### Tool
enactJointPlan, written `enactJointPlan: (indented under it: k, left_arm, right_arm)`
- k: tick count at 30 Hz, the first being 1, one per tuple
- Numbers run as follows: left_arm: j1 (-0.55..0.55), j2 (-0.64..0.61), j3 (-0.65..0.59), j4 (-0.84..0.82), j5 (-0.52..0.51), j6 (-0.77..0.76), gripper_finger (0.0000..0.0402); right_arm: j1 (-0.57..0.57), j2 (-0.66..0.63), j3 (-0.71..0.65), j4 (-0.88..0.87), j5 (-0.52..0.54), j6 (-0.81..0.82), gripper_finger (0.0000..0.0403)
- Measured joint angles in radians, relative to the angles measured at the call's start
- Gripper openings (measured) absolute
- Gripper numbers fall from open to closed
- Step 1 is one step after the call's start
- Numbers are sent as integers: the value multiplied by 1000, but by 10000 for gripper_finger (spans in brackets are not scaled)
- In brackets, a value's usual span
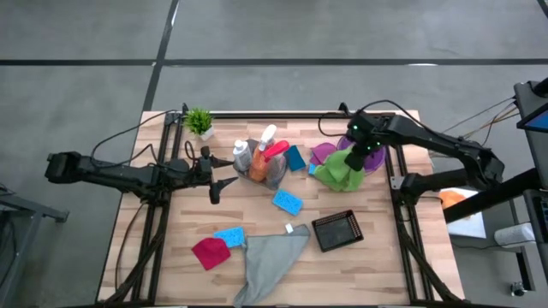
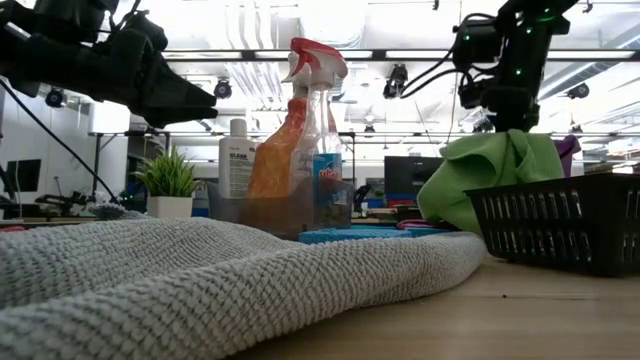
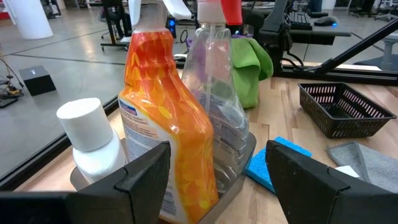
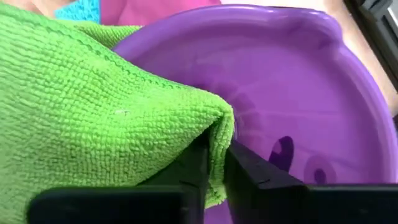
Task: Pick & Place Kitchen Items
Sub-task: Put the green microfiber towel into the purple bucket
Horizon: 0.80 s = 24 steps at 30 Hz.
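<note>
Two arms are in my feeds, and both sets of fingers are readable. My right gripper (image 4: 214, 163) has its fingers (image 4: 186, 168) pinched tight on a fold of the green cloth (image 4: 93, 106), which drapes away from them and hangs over the rim of the purple bowl (image 4: 298, 81); the bowl's hollow lies just beyond the fingertips. From overhead, the right gripper (image 1: 360, 147) sits over that bowl (image 1: 323, 151) with the green cloth (image 1: 338, 174) bunched just below it. My left gripper (image 3: 217, 177) has its fingers (image 3: 146, 171) spread wide and empty, pointed at a small clear tray (image 3: 245, 155) of bottles directly ahead: the orange-and-white bottle (image 3: 165, 112) stands between the two fingertips' lines, the white bottle (image 3: 93, 140) is just off one finger, and the clear spray bottle (image 3: 214, 93) with a pink trigger stands behind the orange one. A blue sponge (image 3: 273, 162) lies on the tabletop (image 3: 292, 124) near the other finger, with a black basket (image 3: 345, 109) farther beyond. From above, the left gripper (image 1: 224, 175) is just short of the bottles. Well away from both grippers lie the grey cloth (image 1: 270, 261), a magenta cloth (image 1: 210, 252) and a second blue sponge (image 1: 229, 236) touching them.
</note>
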Motion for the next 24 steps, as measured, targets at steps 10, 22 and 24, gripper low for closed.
enactJointPlan:
  k: [10, 22, 24]
  left_arm:
    - [0, 0, 0, 0, 0, 3, 264]
    - [0, 0, 0, 0, 0, 3, 264]
    - [0, 0, 0, 0, 0, 3, 264]
  right_arm:
    - [0, -44, 16, -4, 30, 4, 256]
    - [2, -123, 115, -17, 161, -54, 300]
    - [2, -132, 125, -44, 219, -53, 300]
